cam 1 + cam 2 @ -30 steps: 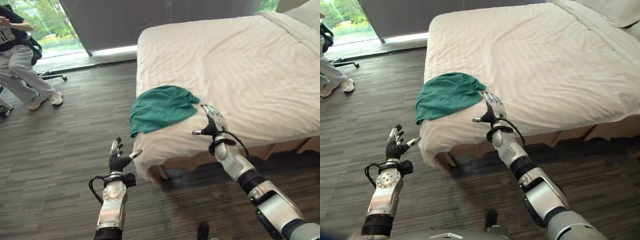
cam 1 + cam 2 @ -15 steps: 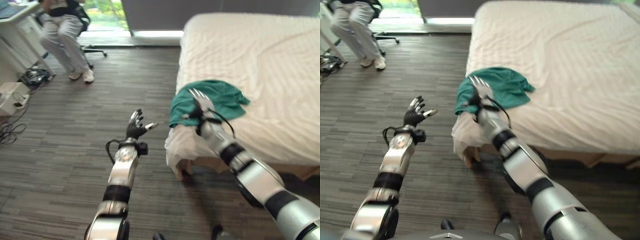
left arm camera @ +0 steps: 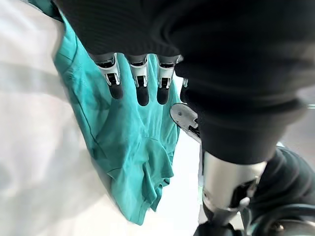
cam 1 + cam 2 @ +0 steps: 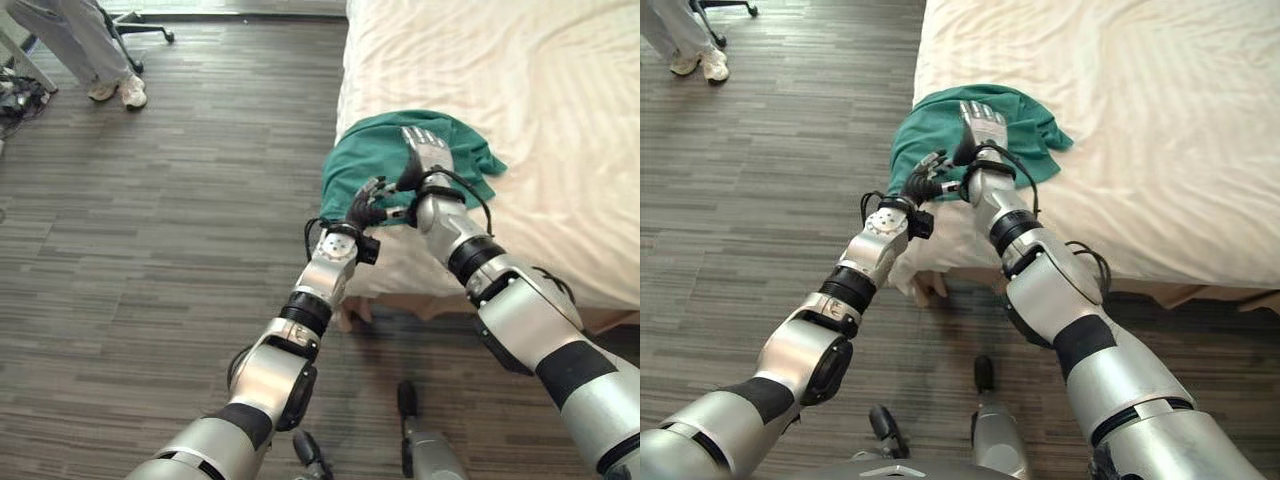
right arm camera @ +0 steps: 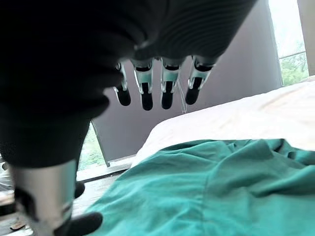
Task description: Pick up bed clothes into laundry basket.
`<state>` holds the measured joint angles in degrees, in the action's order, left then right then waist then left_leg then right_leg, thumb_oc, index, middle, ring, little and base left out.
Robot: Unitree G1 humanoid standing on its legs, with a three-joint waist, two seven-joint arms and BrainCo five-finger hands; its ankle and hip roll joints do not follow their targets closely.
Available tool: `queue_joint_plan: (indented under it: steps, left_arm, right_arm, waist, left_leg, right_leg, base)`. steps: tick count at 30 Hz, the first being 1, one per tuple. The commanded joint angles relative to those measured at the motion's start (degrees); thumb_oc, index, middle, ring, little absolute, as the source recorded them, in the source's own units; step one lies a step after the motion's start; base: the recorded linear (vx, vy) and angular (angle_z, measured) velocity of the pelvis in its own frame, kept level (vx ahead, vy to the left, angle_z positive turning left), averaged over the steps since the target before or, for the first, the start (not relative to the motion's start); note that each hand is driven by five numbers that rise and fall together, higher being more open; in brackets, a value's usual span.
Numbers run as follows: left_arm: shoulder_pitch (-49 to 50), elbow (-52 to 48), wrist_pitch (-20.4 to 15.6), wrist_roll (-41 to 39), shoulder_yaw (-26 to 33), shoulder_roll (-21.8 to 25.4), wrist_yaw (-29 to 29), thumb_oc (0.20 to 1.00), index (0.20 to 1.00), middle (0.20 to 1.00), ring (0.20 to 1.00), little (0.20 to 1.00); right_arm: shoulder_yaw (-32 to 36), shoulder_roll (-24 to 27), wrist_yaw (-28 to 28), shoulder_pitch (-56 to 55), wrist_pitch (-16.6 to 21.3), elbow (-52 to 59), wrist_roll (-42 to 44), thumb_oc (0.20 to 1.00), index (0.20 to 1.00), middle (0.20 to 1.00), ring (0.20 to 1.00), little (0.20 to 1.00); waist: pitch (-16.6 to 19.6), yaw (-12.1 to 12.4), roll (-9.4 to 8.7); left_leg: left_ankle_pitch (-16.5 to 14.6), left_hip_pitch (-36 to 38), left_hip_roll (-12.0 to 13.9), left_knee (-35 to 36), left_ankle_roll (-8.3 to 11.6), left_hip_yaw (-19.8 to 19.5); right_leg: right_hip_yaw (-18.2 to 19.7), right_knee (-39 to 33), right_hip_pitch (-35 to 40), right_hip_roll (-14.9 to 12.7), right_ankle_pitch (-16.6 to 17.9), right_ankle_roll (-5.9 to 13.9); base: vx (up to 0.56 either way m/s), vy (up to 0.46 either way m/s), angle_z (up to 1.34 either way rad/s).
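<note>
Left eye view: a green cloth (image 4: 400, 160) lies at the bed (image 4: 540, 90) corner; a person's legs (image 4: 85, 45) stand far off across the floor. Left hand (image 4: 366, 205) reaches the cloth's edge, right hand (image 4: 428, 152) above the cloth.

Wrist views: both hands' fingers (image 3: 141, 83) straight, holding nothing
</note>
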<state>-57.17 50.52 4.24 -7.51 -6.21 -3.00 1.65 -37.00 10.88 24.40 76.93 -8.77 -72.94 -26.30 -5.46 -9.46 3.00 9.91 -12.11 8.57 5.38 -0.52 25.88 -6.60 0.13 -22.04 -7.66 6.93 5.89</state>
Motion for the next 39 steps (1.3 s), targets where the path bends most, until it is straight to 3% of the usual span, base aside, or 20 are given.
queue_joint_plan:
  steps: [1,6,10,18,24,25,26,33,39]
  left_arm:
    - [-10.4,3.2,-3.7,-6.4,1.4,-1.0,-2.1,1.000,1.000,1.000,1.000,1.000]
    - [-11.2,12.4,-1.8,-14.3,4.7,-7.0,-4.0,1.000,1.000,1.000,1.000,1.000]
    - [-5.0,12.4,-1.5,-13.5,5.1,-6.8,-1.3,1.000,1.000,1.000,1.000,1.000]
    - [5.0,19.6,4.1,-24.8,7.9,-9.9,-0.6,1.000,1.000,1.000,1.000,1.000]
    - [7.7,23.9,5.1,-25.0,7.3,-10.4,0.7,1.000,1.000,1.000,1.000,1.000]
    - [7.5,24.2,5.1,-25.2,7.5,-10.4,1.0,1.000,1.000,1.000,1.000,1.000]
    - [7.2,24.2,5.0,-25.4,7.5,-10.4,1.1,1.000,1.000,1.000,1.000,1.000]
    - [0.0,23.2,5.0,-25.9,8.4,-9.3,2.2,1.000,1.000,1.000,1.000,1.000]
    - [-3.4,25.4,3.1,-23.6,9.3,-5.8,4.5,1.000,1.000,1.000,1.000,1.000]
  right_arm:
    - [-4.3,-3.7,-0.2,13.6,0.4,-8.8,0.7,1.000,1.000,1.000,1.000,1.000]
    - [-5.2,-3.5,-1.0,15.2,0.7,-8.8,0.8,1.000,1.000,1.000,1.000,1.000]
    - [-5.6,-3.3,-0.2,16.0,0.2,-9.2,0.9,1.000,1.000,1.000,1.000,1.000]
    - [-5.3,-0.4,2.1,17.7,1.3,-13.5,3.7,1.000,1.000,1.000,1.000,1.000]
    - [-4.6,-0.5,1.0,18.6,1.7,-14.5,5.9,1.000,1.000,1.000,1.000,1.000]
    - [-4.4,-0.8,0.5,18.7,1.7,-14.8,6.5,0.520,0.520,0.520,0.520,0.520]
    - [-4.1,-0.9,-0.2,18.4,1.5,-15.0,7.0,0.200,0.200,0.200,0.200,0.200]
    - [-2.4,-2.7,-2.8,17.2,0.7,-14.5,7.6,0.200,0.200,0.200,0.200,0.200]
    - [-1.7,-1.1,-3.6,16.1,0.9,-10.2,8.1,0.200,0.200,0.200,0.200,0.200]
  waist:
    - [-1.6,-1.3,-2.68]
    - [-3.3,-2.7,-1.00]
    - [-4.1,-2.0,-0.53]
    - [-6.7,-1.0,1.65]
    - [-7.1,-0.8,2.87]
    - [-7.3,-0.7,2.97]
    - [-7.3,-0.7,3.12]
    - [-6.2,-1.4,3.24]
    - [-5.7,-2.5,2.60]
  left_leg:
    - [-6.8,6.7,0.9,-0.4,7.15,1.2]
    - [-6.7,6.0,1.7,-0.4,8.32,1.9]
    - [-5.9,4.6,2.0,-0.4,8.91,1.6]
    - [-4.2,2.2,2.7,-0.4,10.82,0.0]
    - [-4.0,0.5,2.5,-0.4,10.91,-0.1]
    - [-4.0,0.3,2.4,-0.4,10.91,-0.1]
    - [-4.0,-0.1,2.3,-0.4,10.88,-0.2]
    - [-4.4,-0.2,2.0,-0.4,10.88,0.2]
    - [-5.2,2.4,2.3,-0.4,10.79,0.9]
  right_leg:
    - [2.2,-5.1,1.0,-1.5,4.0,-0.45]
    - [2.4,-5.1,-0.2,-1.0,4.0,-1.06]
    - [2.3,-5.1,-1.1,-0.9,4.5,-1.71]
    - [-0.1,-4.7,-1.9,-0.8,3.8,-2.87]
    - [0.3,-0.8,-5.8,-0.9,2.8,-3.49]
    - [0.3,0.0,-6.4,-0.8,2.7,-3.66]
    - [0.5,0.8,-7.2,-0.8,2.5,-3.76]
    - [0.8,2.6,-8.6,-0.8,1.8,-4.07]
    - [1.0,0.7,-5.4,-0.4,2.2,-3.70]
  base:
    - [0.01,-0.092,0.05]
    - [0.03,-0.079,-0.09]
    - [0.01,-0.091,-0.01]
    - [0.03,-0.106,0.15]
    - [-0.01,-0.024,0.06]
    - [-0.04,-0.004,0.02]
    - [-0.03,-0.004,0.04]
    - [-0.01,0.014,0.10]
    - [0.01,0.021,-0.06]
